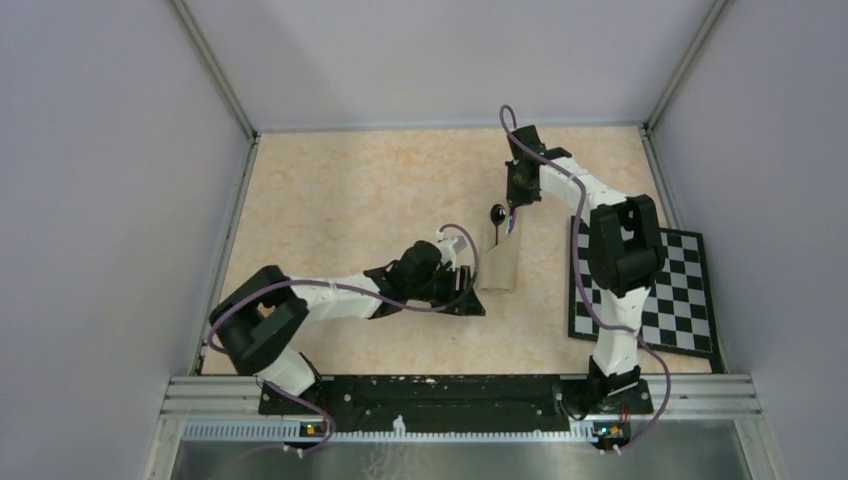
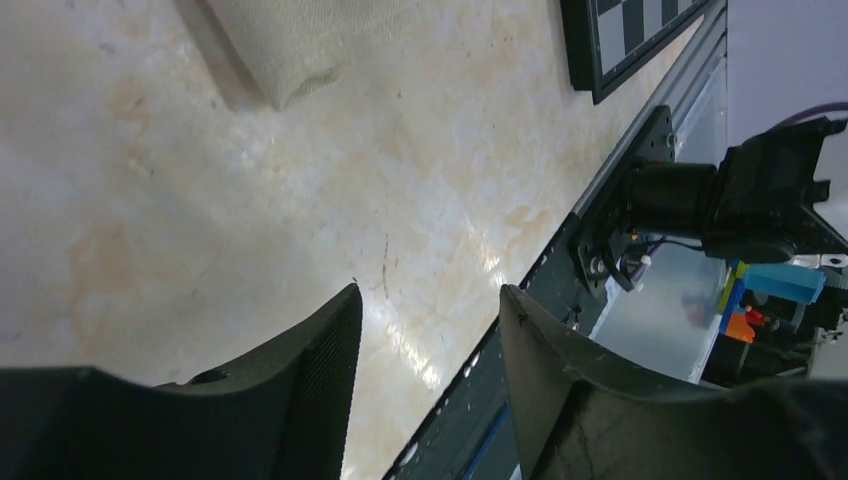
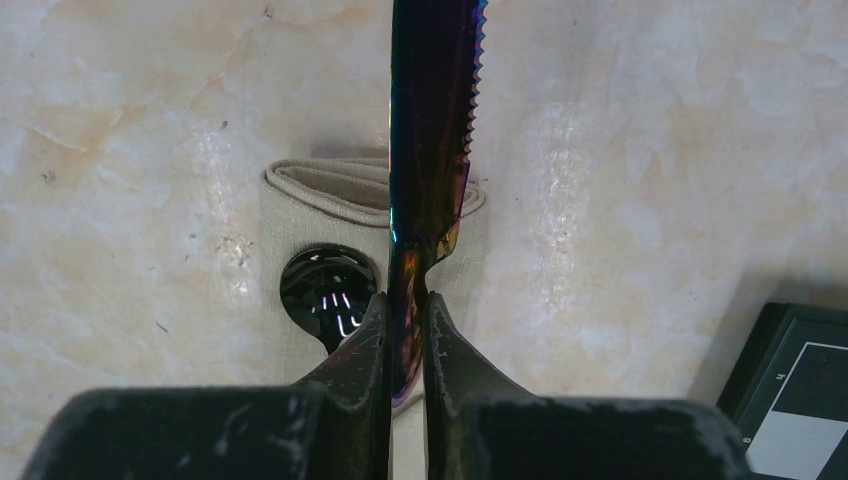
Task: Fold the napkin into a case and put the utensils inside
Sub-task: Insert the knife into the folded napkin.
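Note:
The napkin lies folded as a narrow tan case [image 1: 500,264] at the table's middle. A black spoon's round bowl [image 1: 497,213] shows at the case's far end, and the right wrist view shows this bowl [image 3: 328,285] against the cloth [image 3: 300,215]; its handle is partly hidden. My right gripper [image 3: 405,298] is shut on the purple iridescent knife [image 3: 430,120], whose serrated blade stands out past the fingertips above the case. From above, that gripper [image 1: 514,207] hangs over the far end. My left gripper [image 2: 430,300] is open and holds nothing, low beside the case's near left corner [image 2: 290,50].
A black-and-white checkerboard [image 1: 645,290] lies at the right, partly under the right arm. The metal rail [image 1: 460,395] with both arm bases runs along the near edge. Grey walls close in the left, back and right sides.

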`<state>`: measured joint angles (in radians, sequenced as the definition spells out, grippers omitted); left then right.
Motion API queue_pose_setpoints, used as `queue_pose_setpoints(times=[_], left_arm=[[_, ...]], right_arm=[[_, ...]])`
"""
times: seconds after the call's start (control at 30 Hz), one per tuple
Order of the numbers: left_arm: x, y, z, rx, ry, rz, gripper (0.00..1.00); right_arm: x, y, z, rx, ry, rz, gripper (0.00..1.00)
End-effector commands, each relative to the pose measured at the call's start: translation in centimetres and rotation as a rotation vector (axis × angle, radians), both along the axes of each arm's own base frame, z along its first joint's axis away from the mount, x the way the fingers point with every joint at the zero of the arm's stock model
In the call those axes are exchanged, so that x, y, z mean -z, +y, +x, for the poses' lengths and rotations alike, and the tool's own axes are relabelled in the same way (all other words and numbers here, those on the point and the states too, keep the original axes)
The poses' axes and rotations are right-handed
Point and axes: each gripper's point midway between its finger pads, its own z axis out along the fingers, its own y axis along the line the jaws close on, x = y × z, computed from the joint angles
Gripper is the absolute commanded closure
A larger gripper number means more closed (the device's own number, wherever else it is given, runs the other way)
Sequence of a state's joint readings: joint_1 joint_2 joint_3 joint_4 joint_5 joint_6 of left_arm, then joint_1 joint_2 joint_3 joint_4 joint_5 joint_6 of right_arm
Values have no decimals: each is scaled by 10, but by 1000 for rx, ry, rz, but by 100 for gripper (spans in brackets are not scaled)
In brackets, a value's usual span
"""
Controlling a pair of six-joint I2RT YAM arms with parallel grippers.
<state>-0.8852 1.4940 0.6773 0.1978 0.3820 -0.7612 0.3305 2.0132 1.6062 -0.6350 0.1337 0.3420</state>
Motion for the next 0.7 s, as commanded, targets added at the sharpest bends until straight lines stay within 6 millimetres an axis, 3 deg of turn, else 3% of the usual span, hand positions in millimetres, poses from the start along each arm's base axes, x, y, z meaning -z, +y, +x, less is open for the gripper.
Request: queue_pose_setpoints(times=[0.0,0.23,0.67], left_arm=[[-23,-47,26,-6,-43,-140,44],[12,-70,48,-50,4,-109,48],[60,-77,66,-125,34,-57,51]], right_arm=[[-16,1,17,3,-64,18,100],[-7,3,-4,-8,-31,33,100],[-7,19,-35,-38,-2,43,100]])
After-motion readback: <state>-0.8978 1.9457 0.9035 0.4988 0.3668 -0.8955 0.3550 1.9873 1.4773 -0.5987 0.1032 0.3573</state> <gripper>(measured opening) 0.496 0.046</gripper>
